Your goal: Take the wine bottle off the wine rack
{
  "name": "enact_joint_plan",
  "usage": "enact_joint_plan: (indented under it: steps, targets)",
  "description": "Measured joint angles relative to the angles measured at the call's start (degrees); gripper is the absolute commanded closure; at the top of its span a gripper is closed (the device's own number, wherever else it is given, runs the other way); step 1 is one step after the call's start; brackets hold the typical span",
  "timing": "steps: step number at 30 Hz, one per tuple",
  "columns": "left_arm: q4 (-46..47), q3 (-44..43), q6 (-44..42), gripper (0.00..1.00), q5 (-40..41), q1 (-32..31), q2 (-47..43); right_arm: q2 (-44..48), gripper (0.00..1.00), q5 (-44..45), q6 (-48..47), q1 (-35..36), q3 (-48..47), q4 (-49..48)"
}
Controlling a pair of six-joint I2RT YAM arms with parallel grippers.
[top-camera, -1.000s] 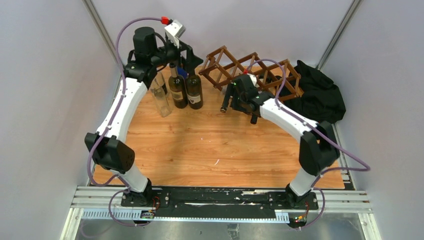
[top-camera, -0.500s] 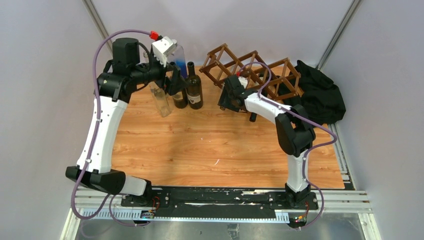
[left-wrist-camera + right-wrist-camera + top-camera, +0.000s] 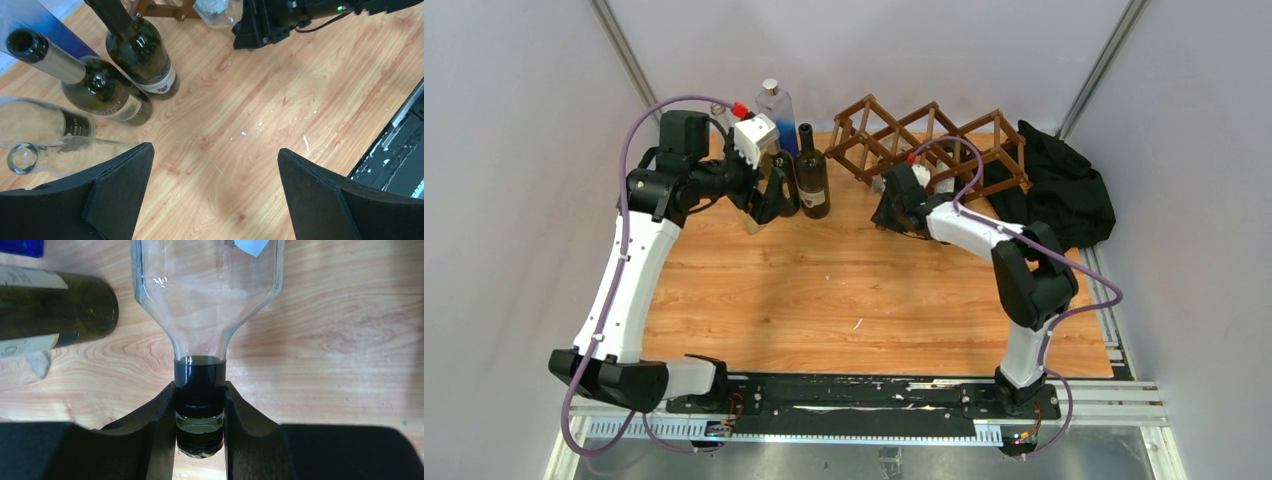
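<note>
left tool (image 3: 215, 152) backed off; wine bottle (image 3: 202, 300) cut off.

Right hand (image 3: 199, 392) grips clear bottle (image 3: 205, 290) by neck.

Bright, even light; soft shadows, sharp focus

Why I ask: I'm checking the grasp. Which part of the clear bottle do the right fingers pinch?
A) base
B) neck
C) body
B: the right wrist view shows the right fingers closed on both sides of the dark-banded neck of the clear bottle.
</note>
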State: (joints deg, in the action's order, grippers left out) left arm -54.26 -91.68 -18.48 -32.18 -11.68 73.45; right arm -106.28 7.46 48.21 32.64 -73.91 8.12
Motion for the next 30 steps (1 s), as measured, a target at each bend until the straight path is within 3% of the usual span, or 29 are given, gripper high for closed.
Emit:
enact_joint_plan:
  steps: [15, 21, 30]
  targets:
    - [-0.28, 5.29, -3.50, 0.00, 0.46, 0.00, -0.42, 20.70, 1.00, 1.11, -0.24, 5.01, 16.98, 1.16]
    - [0.33, 6.86, -4.76, 0.00, -0.13, 0.00, -0.44, 30.42, 1.00, 1.09, -0.66, 7.65, 21.49, 6.84]
    - [3.37, 12.02, -5.66, 0.00, -3.72, 0.00, -2.19, 42.01, 1.00, -1.14, -2.62, 8.09, 20.59, 17.90]
